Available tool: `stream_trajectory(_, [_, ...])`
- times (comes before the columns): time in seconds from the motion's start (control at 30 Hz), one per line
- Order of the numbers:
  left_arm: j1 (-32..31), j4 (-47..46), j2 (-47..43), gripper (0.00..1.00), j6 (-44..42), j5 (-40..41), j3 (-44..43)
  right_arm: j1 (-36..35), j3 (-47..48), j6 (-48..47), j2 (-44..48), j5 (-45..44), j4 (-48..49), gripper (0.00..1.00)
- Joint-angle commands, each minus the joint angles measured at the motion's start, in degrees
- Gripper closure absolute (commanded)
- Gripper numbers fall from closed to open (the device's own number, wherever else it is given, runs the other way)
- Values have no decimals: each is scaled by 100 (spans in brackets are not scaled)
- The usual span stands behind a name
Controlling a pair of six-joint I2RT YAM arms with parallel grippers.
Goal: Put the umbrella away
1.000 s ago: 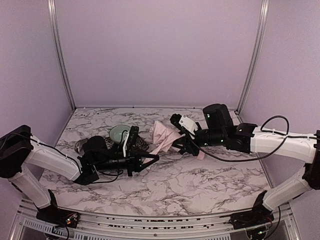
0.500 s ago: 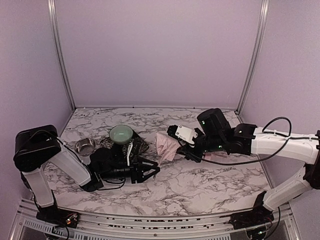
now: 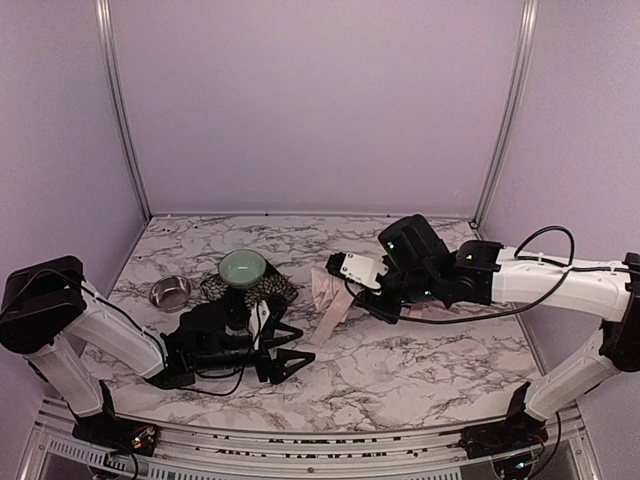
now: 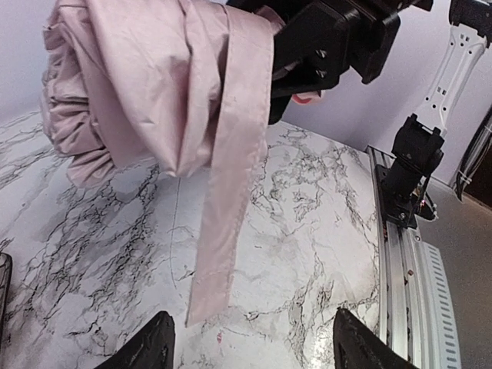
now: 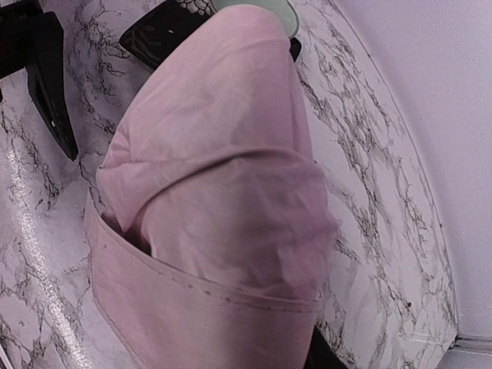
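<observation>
One second back, found the left gripper (image 4: 250, 350) pinched shut close against the umbrella (image 3: 328, 290); now find its jaws spread wide, holding nothing, drawn back toward the near edge and lying low over the marble table (image 3: 420, 370). Looks like a deliberate release, not a slip. Find the right gripper (image 4: 286, 65) clamped on the folded pink bundle, carrying it alone, clear of the tabletop and shifted a little leftward, toward the middle. See a loose pink band (image 4: 223, 215) dangling from the bundle, its end close to the marble, perhaps touching; cannot tell which. From the right wrist view, see pink fabric filling the middle of the lens, so cannot read those fingers there. Leaves the green bowl (image 3: 243, 268), the steel bowl (image 3: 171, 292) and the dark patterned mat (image 3: 272, 290) lying at the left. Means a hand-over of sorts: canopy gathered but not yet bound, band hanging free. Would call the task roughly midway, with wrapping and fastening that band probably next, and the freed left jaws well placed to come back for the dangling end. Risks the folds springing loose meanwhile under a single grip
</observation>
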State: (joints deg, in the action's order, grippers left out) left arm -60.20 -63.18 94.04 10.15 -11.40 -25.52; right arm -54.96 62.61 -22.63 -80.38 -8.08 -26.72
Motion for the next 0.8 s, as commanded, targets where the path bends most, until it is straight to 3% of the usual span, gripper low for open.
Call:
stream_trajectory(0.0, [1, 317, 112, 28, -486, 208, -293, -55, 364, 21, 220, 214, 295, 100])
stream_trajectory(0.37, [83, 306, 323, 29, -936, -135, -684, -96, 14, -289, 856, 1335, 845, 100])
stream_trajectory(0.43, [81, 306, 257, 40, -1016, -491, -677, -96, -11, -317, 903, 1475, 896, 100])
stream_trajectory(0.53, [41, 298, 165, 66, -1112, -850, -684, -90, -21, -344, 934, 1508, 923, 100])
stream_trajectory(0.57, [35, 297, 126, 67, -1143, -968, -675, -98, -20, -347, 942, 1499, 923, 100])
stream_trajectory(0.67, [17, 282, -38, 45, -1221, -1251, -606, -98, -34, -347, 969, 1457, 882, 100])
stream_trajectory(0.77, [26, 267, -203, 42, -1274, -1198, -461, -98, -60, -356, 986, 1436, 883, 100])
